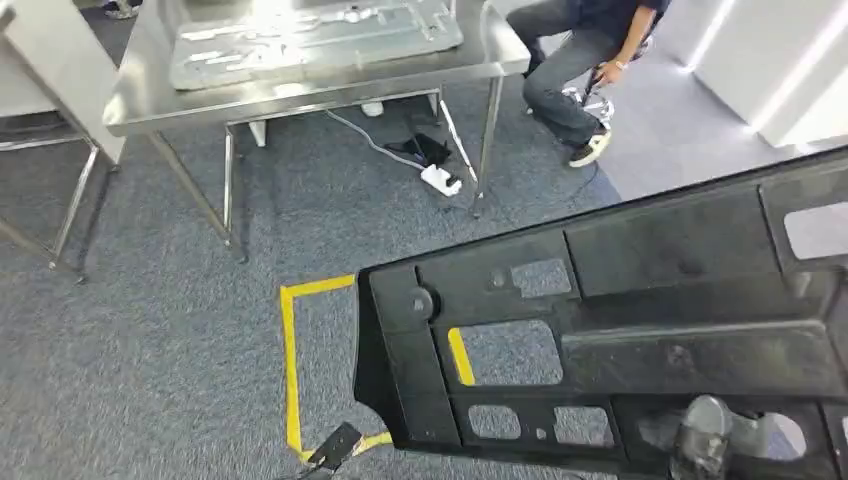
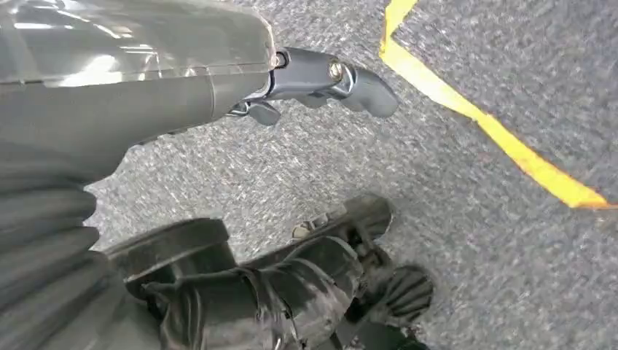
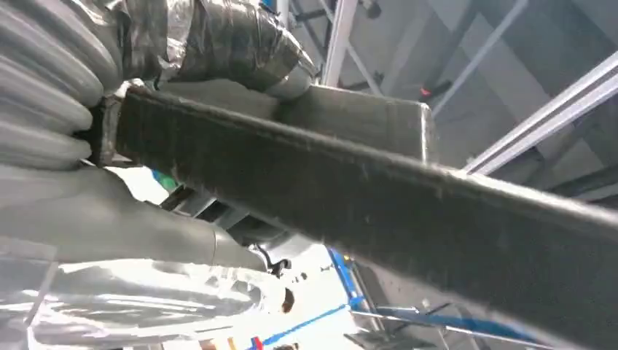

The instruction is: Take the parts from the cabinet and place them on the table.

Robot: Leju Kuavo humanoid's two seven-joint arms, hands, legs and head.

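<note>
Gripping black cut-out panel [image 1: 640, 330], right hand [image 3: 218, 44] on edge

no readable text, labels, brands, numbers or signs on anything in view

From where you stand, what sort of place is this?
Probably a factory-style test workshop: a stainless steel table bearing a pressed metal panel, yellow floor tape on grey carpet, and a large black plastic part being carried.

Workshop/test bay: stainless steel table [image 1: 300, 95] w/ pressed metal panel [image 1: 310, 40], grey carpet [image 1: 150, 340], yellow floor tape [image 1: 292, 350], power strip [image 1: 441, 180].
</note>
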